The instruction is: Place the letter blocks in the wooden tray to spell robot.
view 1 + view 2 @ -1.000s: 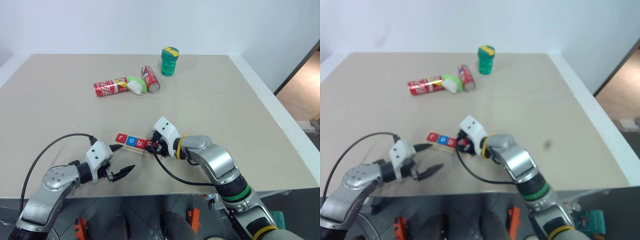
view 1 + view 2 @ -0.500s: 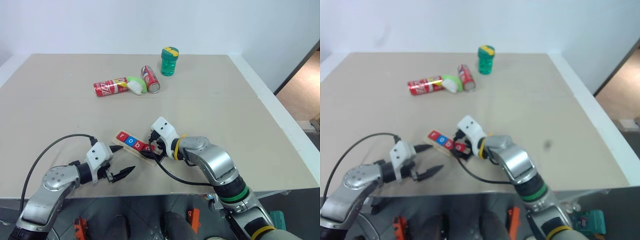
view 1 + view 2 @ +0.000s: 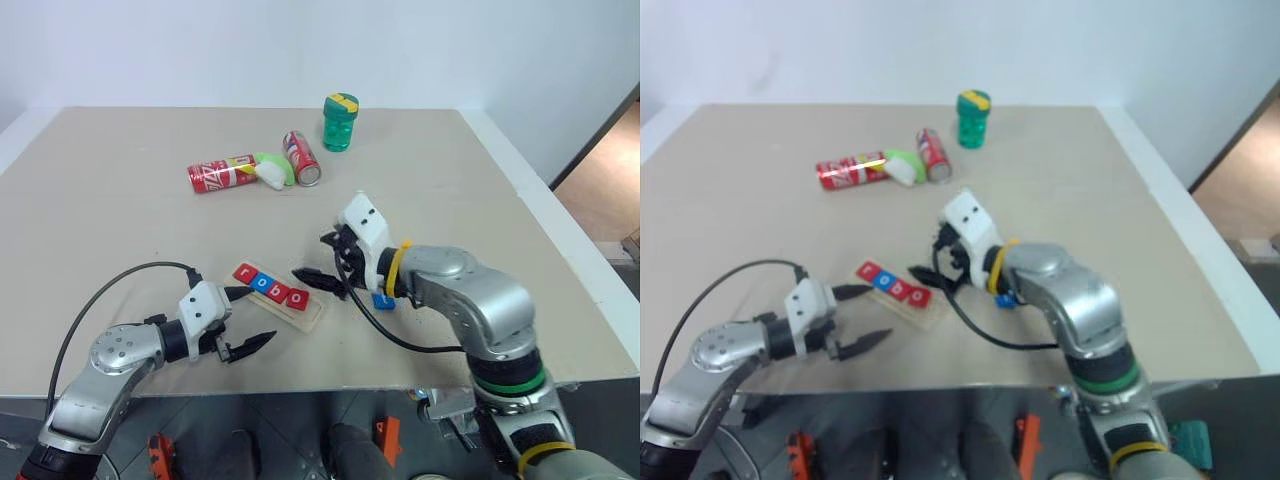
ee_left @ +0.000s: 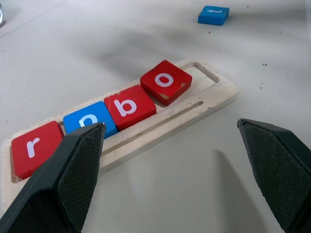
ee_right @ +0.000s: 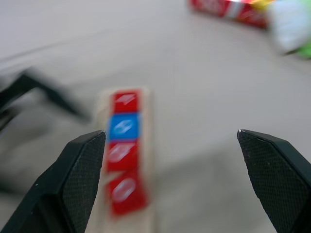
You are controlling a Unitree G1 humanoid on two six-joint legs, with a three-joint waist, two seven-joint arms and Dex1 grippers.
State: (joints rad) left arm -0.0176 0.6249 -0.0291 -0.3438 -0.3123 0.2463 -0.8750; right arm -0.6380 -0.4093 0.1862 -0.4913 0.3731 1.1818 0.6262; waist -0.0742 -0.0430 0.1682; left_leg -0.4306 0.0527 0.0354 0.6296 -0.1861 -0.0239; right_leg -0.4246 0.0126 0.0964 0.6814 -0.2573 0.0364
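Beige table (image 3: 120, 230) fills my view, with two red cans (image 3: 222, 174) and a green cup (image 3: 339, 122) lying well back from the work. Near my edge sits the tray (image 4: 214, 94), holding four blocks (image 4: 127, 107) in a row, red r, blue o, red b and a slightly skewed red o, its last slot bare. My right gripper (image 3: 322, 262) hangs just past that end, spread wide and empty; my left gripper (image 3: 248, 318) hovers by the r end, equally wide and empty, while the blue t (image 4: 213, 14) lies apart on the table.
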